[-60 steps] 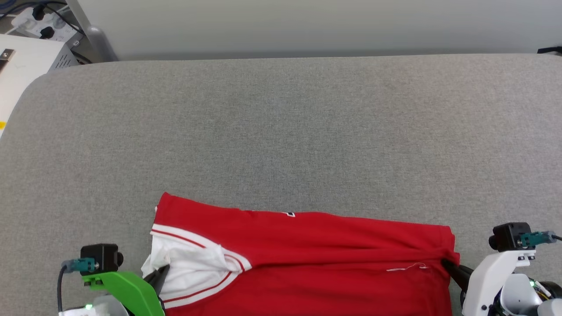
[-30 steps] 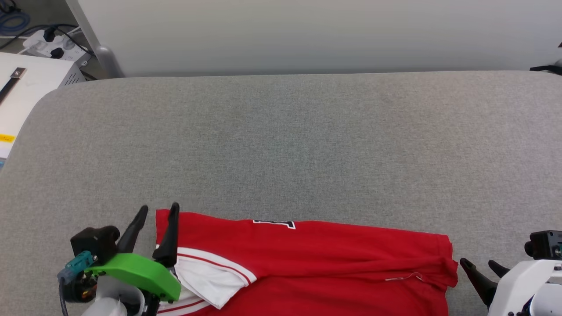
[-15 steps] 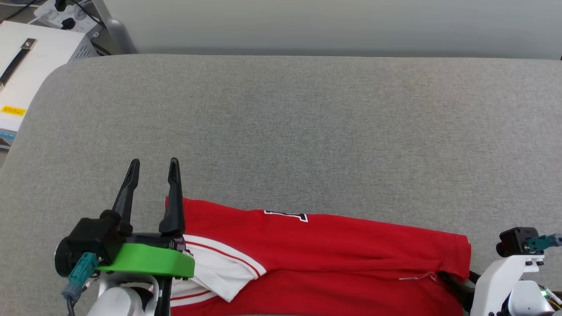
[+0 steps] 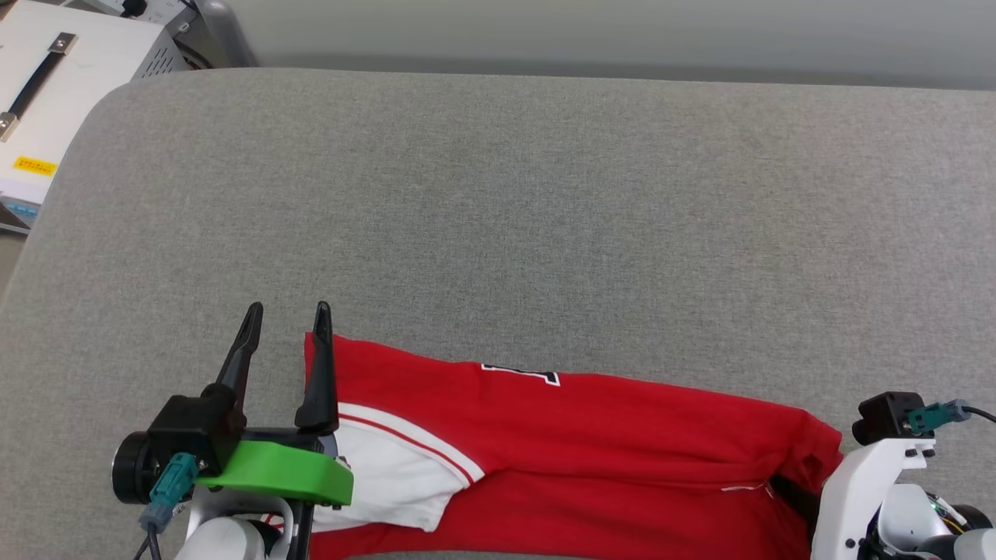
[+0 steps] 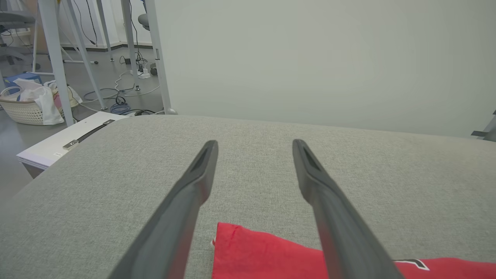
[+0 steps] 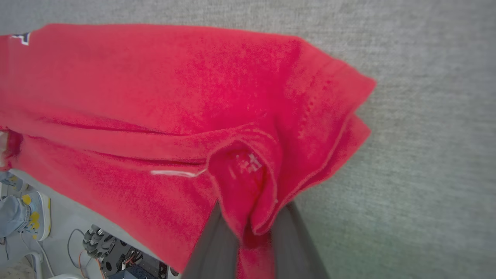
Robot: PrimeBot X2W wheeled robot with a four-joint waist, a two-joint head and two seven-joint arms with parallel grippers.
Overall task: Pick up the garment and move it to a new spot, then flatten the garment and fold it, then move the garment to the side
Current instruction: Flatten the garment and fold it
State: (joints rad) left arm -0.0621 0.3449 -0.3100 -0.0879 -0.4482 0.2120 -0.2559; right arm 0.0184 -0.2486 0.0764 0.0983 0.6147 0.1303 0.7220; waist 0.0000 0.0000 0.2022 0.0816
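The red garment [image 4: 591, 435] lies along the near edge of the grey padded table [image 4: 498, 218], its white sleeve [image 4: 389, 482] with striped trim folded at the left. My left gripper [image 4: 288, 309] is open and holds nothing; its right finger hovers over the garment's far left corner [image 5: 263, 255], with the other finger over bare table. My right gripper [image 6: 252, 232] is shut on a bunched fold of the garment's right hem corner [image 6: 248, 170]. In the head view its fingers [image 4: 794, 494] are tucked under the cloth.
A white case with a dark handle [image 4: 47, 101] stands off the table's far left corner. A pale wall [image 5: 310, 58] runs behind the table. A laundry basket [image 5: 23, 104] and cables are on the floor; a person's shoe [image 6: 27, 211] shows below the near edge.
My left gripper let go of the sleeve, opened and came forward to the garment's far left corner. My right gripper opened, then shut on the hem corner again. The camera shifted.
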